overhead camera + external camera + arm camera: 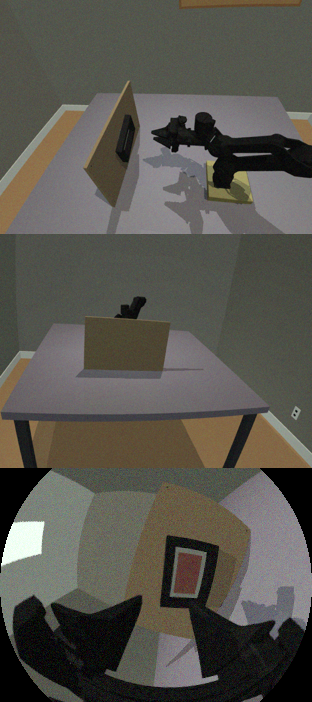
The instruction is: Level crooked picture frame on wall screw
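Note:
A black picture frame [125,138] [188,573] with a red picture hangs on the upright tan wall board [105,161] [125,344] [160,529]. In the wrist view the frame looks tilted. My gripper [154,135] [166,601] is open and empty. It points at the frame from a short distance to its right in the top view, and does not touch it. In the exterior view the board hides the frame, and only the top of the arm [133,306] shows above it. The screw and the notched strip are hidden.
The arm stands on a yellow base plate [241,191] on the purple table [176,105] [125,395]. The table's edges drop to an orange floor [25,171]. Grey walls stand all around.

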You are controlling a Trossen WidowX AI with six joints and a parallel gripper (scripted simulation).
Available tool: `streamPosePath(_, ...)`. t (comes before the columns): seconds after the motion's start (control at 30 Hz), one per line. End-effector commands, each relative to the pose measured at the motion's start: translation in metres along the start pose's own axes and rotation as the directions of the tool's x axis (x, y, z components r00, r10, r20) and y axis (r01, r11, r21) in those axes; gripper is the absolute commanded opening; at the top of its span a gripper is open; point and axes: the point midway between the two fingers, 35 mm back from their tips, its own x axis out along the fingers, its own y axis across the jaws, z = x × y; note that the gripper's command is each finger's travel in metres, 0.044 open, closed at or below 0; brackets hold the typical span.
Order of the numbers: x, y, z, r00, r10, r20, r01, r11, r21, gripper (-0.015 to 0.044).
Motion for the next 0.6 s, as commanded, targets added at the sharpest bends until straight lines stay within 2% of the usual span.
streamPosePath(0.0, 0.002, -0.003, -0.001, 1.000, -0.005, 0.002, 0.005, 1.000, 0.011, 0.0260)
streamPosePath(0.3, 0.007, -0.001, 0.000, 1.000, -0.005, 0.002, 0.005, 1.000, 0.011, 0.0260)
streamPosePath(0.57, 0.056, 0.002, 0.003, 1.000, -0.001, 0.003, 0.001, 1.000, 0.012, 0.0260)
